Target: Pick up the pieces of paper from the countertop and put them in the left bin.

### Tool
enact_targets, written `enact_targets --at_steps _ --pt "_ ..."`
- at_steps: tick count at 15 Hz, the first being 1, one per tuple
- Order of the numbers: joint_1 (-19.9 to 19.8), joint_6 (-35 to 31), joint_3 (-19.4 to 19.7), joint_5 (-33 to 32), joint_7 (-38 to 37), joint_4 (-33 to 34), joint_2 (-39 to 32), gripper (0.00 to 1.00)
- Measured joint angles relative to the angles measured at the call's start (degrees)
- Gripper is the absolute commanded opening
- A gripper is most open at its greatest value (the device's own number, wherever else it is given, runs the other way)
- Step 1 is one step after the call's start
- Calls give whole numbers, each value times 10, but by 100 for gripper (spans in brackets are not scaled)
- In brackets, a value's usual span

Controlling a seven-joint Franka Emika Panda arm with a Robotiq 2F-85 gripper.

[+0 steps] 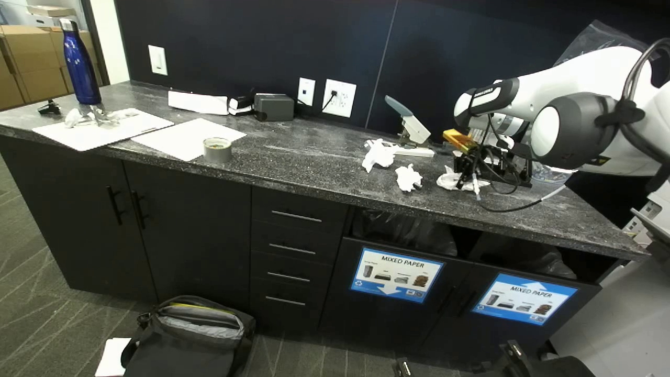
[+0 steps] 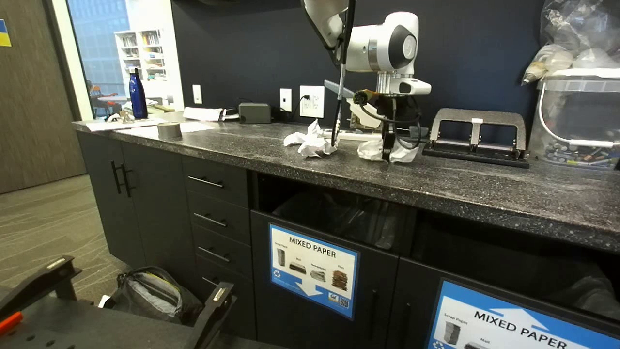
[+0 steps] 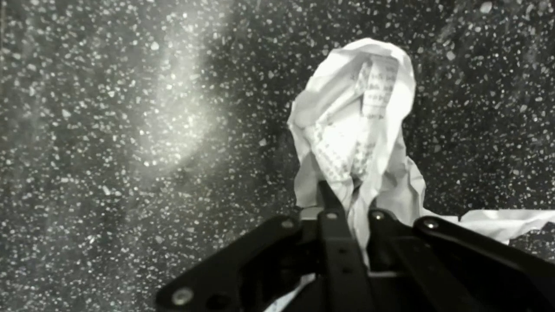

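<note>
My gripper (image 3: pixel 353 199) points down at the dark speckled countertop (image 1: pixel 303 157). Its fingers are closed on a crumpled white piece of paper (image 3: pixel 347 112), with a fold pinched between them. This piece rests on or just above the counter; it also shows in both exterior views (image 1: pixel 448 180) (image 2: pixel 403 152). Two more crumpled pieces of paper (image 1: pixel 379 155) (image 1: pixel 408 178) lie to the left of the gripper in an exterior view. White crumpled paper (image 2: pixel 312 141) also shows there. The left bin (image 1: pixel 384 317) (image 2: pixel 370 274) is below the counter, with a dark slot above its label.
A stapler (image 1: pixel 414 131) stands behind the papers. A hole punch (image 2: pixel 477 138) and a clear bucket (image 2: pixel 557 131) are at the right. Flat white sheets (image 1: pixel 183 137), a tape roll (image 1: pixel 217 151) and a blue bottle (image 1: pixel 81 65) are at the left. Cables hang around the gripper.
</note>
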State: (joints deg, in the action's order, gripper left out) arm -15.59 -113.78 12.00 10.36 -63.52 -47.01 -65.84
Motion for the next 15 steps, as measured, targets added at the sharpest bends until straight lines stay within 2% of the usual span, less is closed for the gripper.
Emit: enact_targets --at_steps 4,15 --pt "3 -8 -10 0 128 -38 26 4" --pt "7 -28 -52 0 481 -317 213 4"
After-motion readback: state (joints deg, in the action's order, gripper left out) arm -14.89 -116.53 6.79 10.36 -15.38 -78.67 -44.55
